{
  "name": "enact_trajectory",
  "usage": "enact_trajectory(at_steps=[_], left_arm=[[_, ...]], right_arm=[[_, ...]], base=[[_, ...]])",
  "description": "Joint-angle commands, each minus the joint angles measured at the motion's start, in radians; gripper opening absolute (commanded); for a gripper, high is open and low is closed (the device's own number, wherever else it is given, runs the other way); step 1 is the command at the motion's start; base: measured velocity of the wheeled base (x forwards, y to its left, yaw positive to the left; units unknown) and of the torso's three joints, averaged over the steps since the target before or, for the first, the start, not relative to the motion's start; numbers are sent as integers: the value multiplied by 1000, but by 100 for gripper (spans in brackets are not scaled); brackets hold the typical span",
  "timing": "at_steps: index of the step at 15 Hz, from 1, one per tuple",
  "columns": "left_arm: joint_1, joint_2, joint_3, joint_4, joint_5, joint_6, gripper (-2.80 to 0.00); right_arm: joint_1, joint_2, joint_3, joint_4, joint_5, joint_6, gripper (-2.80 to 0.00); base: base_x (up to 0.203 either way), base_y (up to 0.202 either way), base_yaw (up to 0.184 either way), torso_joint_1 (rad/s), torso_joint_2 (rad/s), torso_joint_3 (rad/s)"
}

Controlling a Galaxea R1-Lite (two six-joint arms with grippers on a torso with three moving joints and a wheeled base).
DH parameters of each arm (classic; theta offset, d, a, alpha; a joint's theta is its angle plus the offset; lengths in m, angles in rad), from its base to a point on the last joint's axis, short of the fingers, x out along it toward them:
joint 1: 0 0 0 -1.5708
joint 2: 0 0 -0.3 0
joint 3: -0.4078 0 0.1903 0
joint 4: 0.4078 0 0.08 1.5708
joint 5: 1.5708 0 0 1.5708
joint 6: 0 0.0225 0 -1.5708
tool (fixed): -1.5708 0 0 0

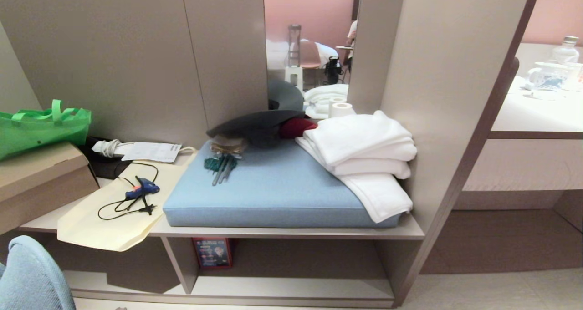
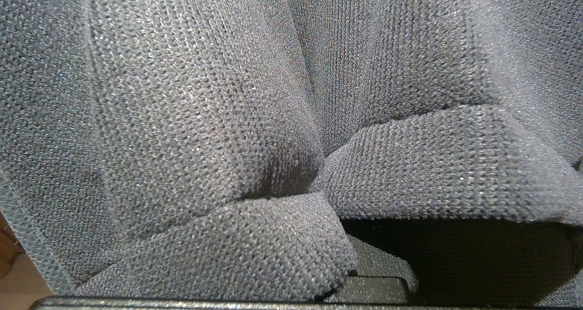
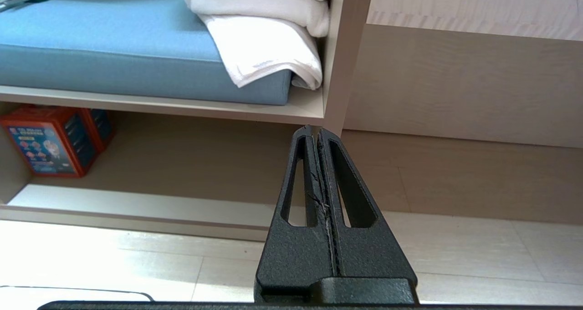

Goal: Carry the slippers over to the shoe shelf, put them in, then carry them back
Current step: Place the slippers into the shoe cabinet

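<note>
Faces the shoe shelf [image 1: 291, 288], low at 6 o'clock in the head view, with an upright divider [image 1: 180, 264] toward 7 o'clock and a red box [image 1: 212, 252] standing at the back, just beside that divider on its 3 o'clock side

At 12 o'clock of the shelf, a tabletop [image 1: 282, 231] carrying a blue cushion [image 1: 273, 187]. Folded white towels [image 1: 364, 155] stacked on the cushion's 3 o'clock side, one end draped over its front edge. At 9 o'clock of the cushion, a cream bag [image 1: 109, 219] with a blue glue gun [image 1: 143, 189] lying on it. Farther toward 9 o'clock, a cardboard box [image 1: 36, 178] with a green bag [image 1: 41, 128] at its 12 o'clock

Left end effector closed and buried under dark grey knit that fills the left wrist view: apparently the slippers [image 2: 205, 119], their folds gathered to a pinch near the middle, so gripped there, away from the shelf

Right end effector [image 3: 314, 130] empty, fingers pressed flat together, tips aimed at the foot of the unit's side panel [image 3: 337, 73] at the 3 o'clock end of the shelf, hanging above pale floor [image 3: 455, 255]
</note>
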Motion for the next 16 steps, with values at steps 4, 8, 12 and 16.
enact_trajectory(at_steps=[4, 8, 12, 16], left_arm=[[0, 1, 9, 0, 1, 0, -280], [0, 1, 9, 0, 1, -1, -280], [0, 1, 9, -1, 1, -5, -280], [0, 1, 8, 0, 1, -4, -280]], right_arm=[[0, 2, 0, 0, 0, -1, -280], [0, 2, 0, 0, 0, -1, -280], [0, 1, 0, 0, 0, 0, -280], [0, 2, 0, 0, 0, -1, -280]], base=[[-59, 0, 1, 6, 3, 0], [-197, 0, 1, 2, 1, 3], [-101, 0, 0, -2, 1, 4], [0, 0, 0, 5, 2, -83]])
